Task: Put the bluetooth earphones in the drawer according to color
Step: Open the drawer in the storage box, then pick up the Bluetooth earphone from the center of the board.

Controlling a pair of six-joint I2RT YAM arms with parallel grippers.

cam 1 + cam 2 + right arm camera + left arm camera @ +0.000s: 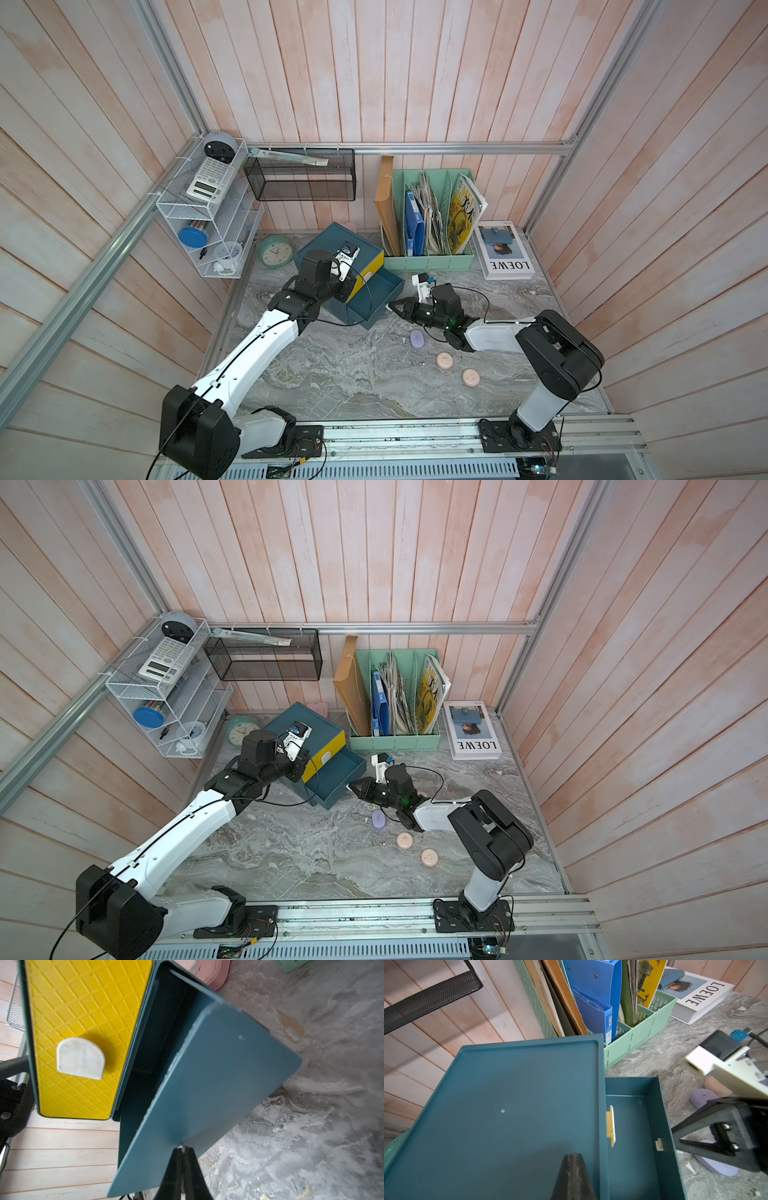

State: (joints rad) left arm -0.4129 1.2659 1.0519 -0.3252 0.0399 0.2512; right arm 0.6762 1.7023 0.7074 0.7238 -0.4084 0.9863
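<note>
The drawer chest (328,249) is dark teal, with a yellow top front (369,269) that is closed. A teal drawer (380,297) below it is pulled out, and its visible inside (633,1136) is bare. My right gripper (182,1148) is shut on that drawer's white tab handle (659,1144). My left gripper (574,1156) is shut and rests on the chest top (508,1095). One lilac earphone case (417,338) and two pale pink ones (444,360) (471,377) lie on the table. Another lilac case (702,1097) and a pink one (714,1086) sit behind the right gripper.
A mint file rack (430,262) and a LOEWE book (505,253) stand behind the right arm. A green clock (275,250) and a pink object (351,226) sit beside and behind the chest. Wire shelves (208,220) hang on the left wall.
</note>
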